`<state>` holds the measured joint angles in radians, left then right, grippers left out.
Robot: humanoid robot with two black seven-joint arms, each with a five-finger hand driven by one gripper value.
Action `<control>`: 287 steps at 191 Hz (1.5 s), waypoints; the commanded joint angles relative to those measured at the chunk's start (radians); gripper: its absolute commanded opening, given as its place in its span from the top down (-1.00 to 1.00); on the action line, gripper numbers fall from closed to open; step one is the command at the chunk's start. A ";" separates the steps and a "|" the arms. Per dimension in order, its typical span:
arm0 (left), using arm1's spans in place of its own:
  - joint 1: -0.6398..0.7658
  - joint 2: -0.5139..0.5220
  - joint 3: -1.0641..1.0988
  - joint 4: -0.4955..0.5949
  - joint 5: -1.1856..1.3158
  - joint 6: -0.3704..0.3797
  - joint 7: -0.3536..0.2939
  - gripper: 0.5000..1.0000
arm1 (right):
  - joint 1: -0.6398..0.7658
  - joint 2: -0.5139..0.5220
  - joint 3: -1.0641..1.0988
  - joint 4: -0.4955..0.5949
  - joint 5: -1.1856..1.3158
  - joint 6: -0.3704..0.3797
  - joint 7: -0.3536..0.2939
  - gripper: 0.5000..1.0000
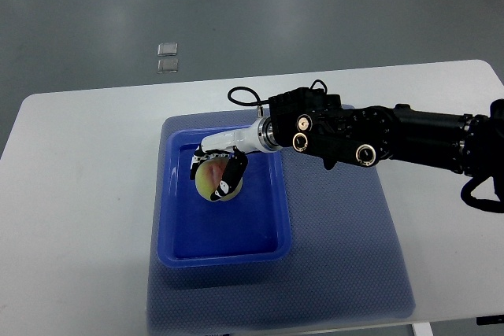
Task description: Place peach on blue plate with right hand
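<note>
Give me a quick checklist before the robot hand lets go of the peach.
1. Right robot hand wrapped around the peach: ok.
2. Peach inside the rim of the blue plate: ok.
3. Peach resting on the plate floor: cannot tell.
4. Plate floor around the peach free of other things: ok.
5. Plate sitting on the blue mat: ok.
6. Left arm out of the way: ok, not in view.
</note>
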<state>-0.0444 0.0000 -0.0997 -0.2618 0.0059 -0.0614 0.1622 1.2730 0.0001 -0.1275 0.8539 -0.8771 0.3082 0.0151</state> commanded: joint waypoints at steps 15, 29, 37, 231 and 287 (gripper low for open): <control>0.000 0.000 0.000 0.000 0.000 0.002 0.000 -1.00 | -0.017 0.000 -0.006 -0.007 -0.011 -0.001 0.002 0.30; 0.000 0.000 0.000 -0.002 0.000 0.000 0.000 -1.00 | -0.023 0.000 -0.006 -0.007 -0.011 -0.001 0.002 -0.07; 0.000 0.000 0.000 -0.002 0.000 0.000 0.000 -1.00 | -0.024 0.000 -0.006 -0.007 -0.011 -0.003 0.002 -0.43; 0.000 0.000 0.005 -0.007 0.002 0.000 0.000 -1.00 | -0.403 -0.129 1.092 -0.004 0.286 -0.084 0.180 -0.72; 0.000 0.000 0.006 -0.008 0.005 0.000 0.000 -1.00 | -0.595 -0.112 1.267 -0.133 0.607 -0.070 0.252 -0.73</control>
<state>-0.0454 0.0000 -0.0935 -0.2699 0.0098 -0.0615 0.1626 0.7099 -0.1271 1.1242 0.8182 -0.3546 0.2252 0.2267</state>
